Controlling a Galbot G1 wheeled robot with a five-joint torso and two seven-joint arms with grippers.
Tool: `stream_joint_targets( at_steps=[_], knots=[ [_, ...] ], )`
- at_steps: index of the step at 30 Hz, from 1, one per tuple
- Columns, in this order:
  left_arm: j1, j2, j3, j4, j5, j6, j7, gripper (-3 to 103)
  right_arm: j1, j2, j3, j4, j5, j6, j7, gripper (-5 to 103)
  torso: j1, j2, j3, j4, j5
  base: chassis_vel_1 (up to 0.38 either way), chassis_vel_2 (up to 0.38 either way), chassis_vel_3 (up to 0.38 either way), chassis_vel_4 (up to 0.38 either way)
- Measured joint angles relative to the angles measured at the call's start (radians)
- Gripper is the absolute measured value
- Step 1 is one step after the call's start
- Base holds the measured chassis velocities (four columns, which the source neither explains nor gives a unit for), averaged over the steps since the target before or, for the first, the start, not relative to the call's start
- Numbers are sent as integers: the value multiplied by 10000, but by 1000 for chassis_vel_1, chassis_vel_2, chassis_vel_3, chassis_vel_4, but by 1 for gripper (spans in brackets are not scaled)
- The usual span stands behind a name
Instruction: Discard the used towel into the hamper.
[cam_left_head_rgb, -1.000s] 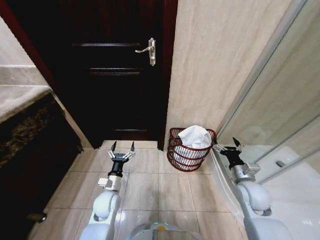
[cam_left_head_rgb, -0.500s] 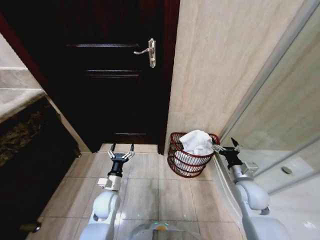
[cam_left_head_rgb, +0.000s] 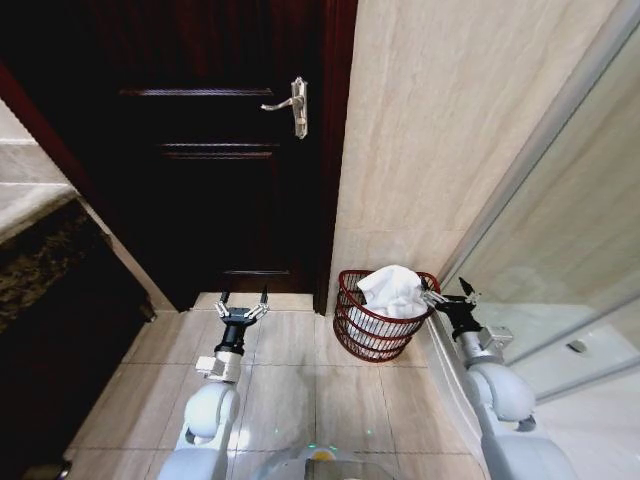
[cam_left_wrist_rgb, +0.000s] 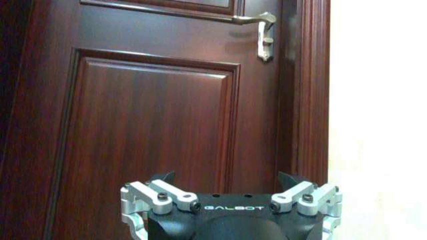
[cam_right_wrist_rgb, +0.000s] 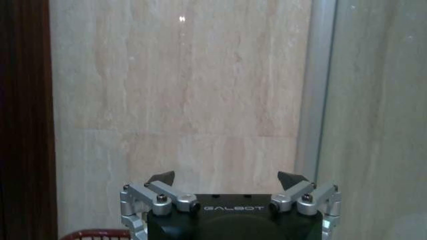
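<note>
Now the towel (cam_left_head_rgb: 392, 291) sits in the hamper (cam_left_head_rgb: 372, 333), a white heap a little right of the middle, low in the head picture. It pokes up over the rim, and the hamper stands on the floor (cam_left_head_rgb: 300, 385) by the wall (cam_left_head_rgb: 440, 150). So the job looks done.

The right gripper (cam_left_head_rgb: 448, 293) hangs just beside the hamper's right rim. Its fingers are spread apart and hold nothing. The left gripper (cam_left_head_rgb: 243, 303) is lower left of the middle, well apart from the hamper, pointing at the door (cam_left_head_rgb: 220, 150). Its fingers are spread and empty too.

To end this step well, I think the right arm should come away slowly and not bump the rim, or the light hamper could tip. No finger should catch the cloth.

Set against the picture from one second back, the whole head picture has shifted, so the camera has moved. The towel lies in the hamper as before. Both grippers have stayed spread and bare.
</note>
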Motion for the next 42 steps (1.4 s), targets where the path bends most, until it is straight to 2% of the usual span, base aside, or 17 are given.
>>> stream_joint_targets(
  at_steps=[4, 6, 7, 9, 14, 18, 21, 22, 23, 25, 34, 42],
  knots=[
    [44, -14, -27, 12, -85, -125, -82, 100, 160, -226, -52, -141, 338, -389, -140, 100, 0, 0, 0, -3, 2, 0, 0, 0, 0],
    [110, -19, -68, 38, -144, -220, -151, 100, 585, -558, -176, -426, 1080, -881, -183, 100, 1, 0, 1, 1, 1, 0, 0, 0, 0],
    [110, -19, -68, 38, -144, -220, -151, 100, 585, -558, -176, -426, 1080, -881, -183, 100, 1, 0, 1, 1, 1, 0, 0, 0, 0],
    [286, -60, -93, 8, -111, -218, -279, 100, 1329, -1066, -335, -1073, 1873, -1352, -330, 100, 1, 0, 1, 2, 1, 0, 0, 0, 0],
    [480, -144, -154, -111, -40, -175, -315, 100, 2064, -1476, -580, -1722, 2333, -1549, -422, 100, 1, 0, 1, 1, 2, 0, 0, 0, 0],
    [667, -313, -286, -161, -12, -199, -347, 100, 3540, -2027, -1443, -2937, 2737, -1931, -448, 100, 1, 0, 2, 1, 1, 0, 0, 0, 0],
    [672, -328, -318, -158, -12, -209, -353, 100, 3847, -2075, -1599, -3072, 2989, -2280, -352, 100, 1, 0, 2, 1, 2, 0, 0, 0, 0],
    [665, -333, -340, -135, -12, -230, -358, 100, 4122, -2121, -1750, -3190, 3270, -2700, -262, 100, 1, 0, 2, 1, 0, 0, 0, 0, 0],
    [665, -333, -340, -135, -12, -230, -358, 100, 4122, -2121, -1750, -3190, 3270, -2700, -262, 100, 1, 0, 2, 1, 0, 0, 0, 0, 0],
    [648, -342, -365, -75, -10, -273, -361, 100, 4525, -2177, -2019, -3428, 3513, -3303, -248, 100, 2, 0, 2, 0, 0, 0, 0, 0, 0],
    [460, -363, -247, 161, 125, -296, -361, 100, 5943, -2014, -3252, -4225, 3653, -4550, -334, 100, 2, 0, 2, 2, 0, 0, 0, 0, 0],
    [375, -338, -224, 165, 145, -267, -348, 100, 6289, -1905, -4073, -4958, 3542, -4773, -300, 100, 2, 0, 2, -2, -1, 0, 0, 0, 0]
  ],
)
